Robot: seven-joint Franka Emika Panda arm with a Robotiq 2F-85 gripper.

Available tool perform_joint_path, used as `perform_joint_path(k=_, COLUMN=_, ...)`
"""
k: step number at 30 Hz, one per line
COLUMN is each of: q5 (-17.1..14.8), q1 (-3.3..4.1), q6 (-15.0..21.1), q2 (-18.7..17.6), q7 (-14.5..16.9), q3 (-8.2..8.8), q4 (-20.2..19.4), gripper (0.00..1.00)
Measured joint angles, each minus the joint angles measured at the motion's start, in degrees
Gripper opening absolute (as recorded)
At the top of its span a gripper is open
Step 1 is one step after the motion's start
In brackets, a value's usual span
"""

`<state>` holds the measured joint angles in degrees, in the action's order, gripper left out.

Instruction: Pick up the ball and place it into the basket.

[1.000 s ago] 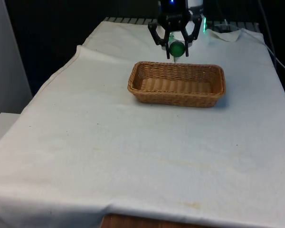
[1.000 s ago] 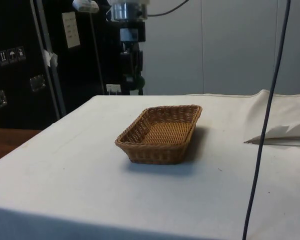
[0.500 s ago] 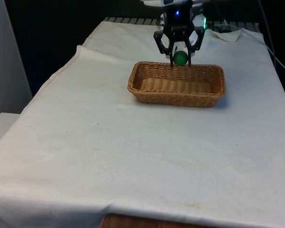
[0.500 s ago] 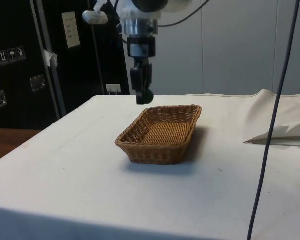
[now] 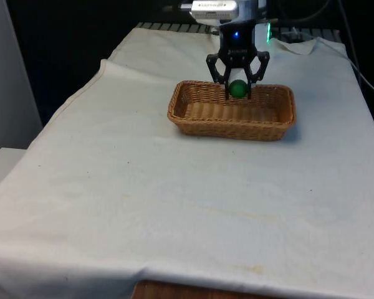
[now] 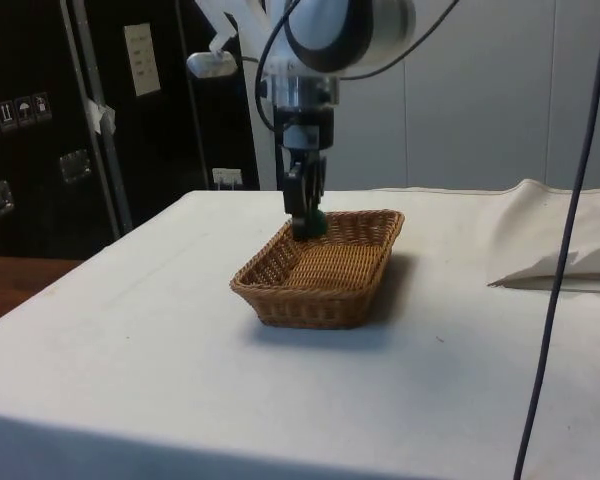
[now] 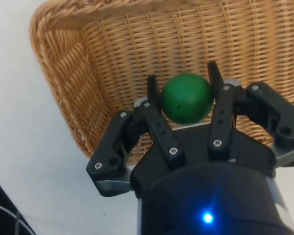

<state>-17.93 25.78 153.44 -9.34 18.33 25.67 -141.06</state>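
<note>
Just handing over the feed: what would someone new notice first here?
The green ball, pinched between the black tool's two fingers, stands out at once. It hangs over the inside of the brown wicker basket, about midway along its length, not yet on the bottom. The basket sits alone on the white cloth, towards the far end.

The white-clothed table [image 5: 174, 205] carries a wicker basket [image 5: 193, 121] at its far end.
</note>
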Motion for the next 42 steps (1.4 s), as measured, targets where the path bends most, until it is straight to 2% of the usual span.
perform_joint_path(k=8, q5=-2.2, q1=0.00, q6=2.6, q2=-1.4, q7=0.1, q3=-0.80, q4=-1.2, gripper=0.02)
perform_joint_path(k=16, q5=-6.0, q1=0.00, q6=6.3, q2=-5.1, q7=0.5, q3=-2.41, q4=-1.4, gripper=0.02)
perform_joint_path(k=23, q5=-7.0, q1=0.00, q6=6.9, q2=-5.8, q7=1.0, q3=-2.69, q4=-1.1, gripper=0.04)
perform_joint_path(k=25, q5=-7.0, q1=0.00, q6=6.9, q2=-5.8, q7=1.0, q3=-2.69, q4=-1.2, gripper=0.17)
perform_joint_path(k=26, q5=-7.0, q1=0.00, q6=6.9, q2=-5.8, q7=1.0, q3=-2.69, q4=-1.2, gripper=0.17)
perform_joint_path(k=28, q5=-7.0, q1=0.00, q6=6.9, q2=-5.8, q7=1.0, q3=-2.69, q4=-1.2, gripper=0.33)
perform_joint_path(k=29, q5=-7.0, q1=0.00, q6=6.9, q2=-5.8, q7=1.0, q3=-2.69, q4=-1.2, gripper=0.50)
perform_joint_path(k=34, q5=-7.0, q1=0.00, q6=6.9, q2=-5.8, q7=1.0, q3=-2.69, q4=-1.3, gripper=0.93)
perform_joint_path(k=35, q5=-7.0, q1=0.00, q6=6.9, q2=-5.8, q7=1.0, q3=-2.69, q4=-1.3, gripper=0.93)
perform_joint_path(k=37, q5=-7.0, q1=0.00, q6=6.9, q2=-5.8, q7=1.0, q3=-2.69, q4=-1.3, gripper=1.00)
perform_joint_path(k=42, q5=-7.0, q1=0.00, q6=6.9, q2=-5.8, q7=1.0, q3=-2.69, q4=-1.3, gripper=1.00)
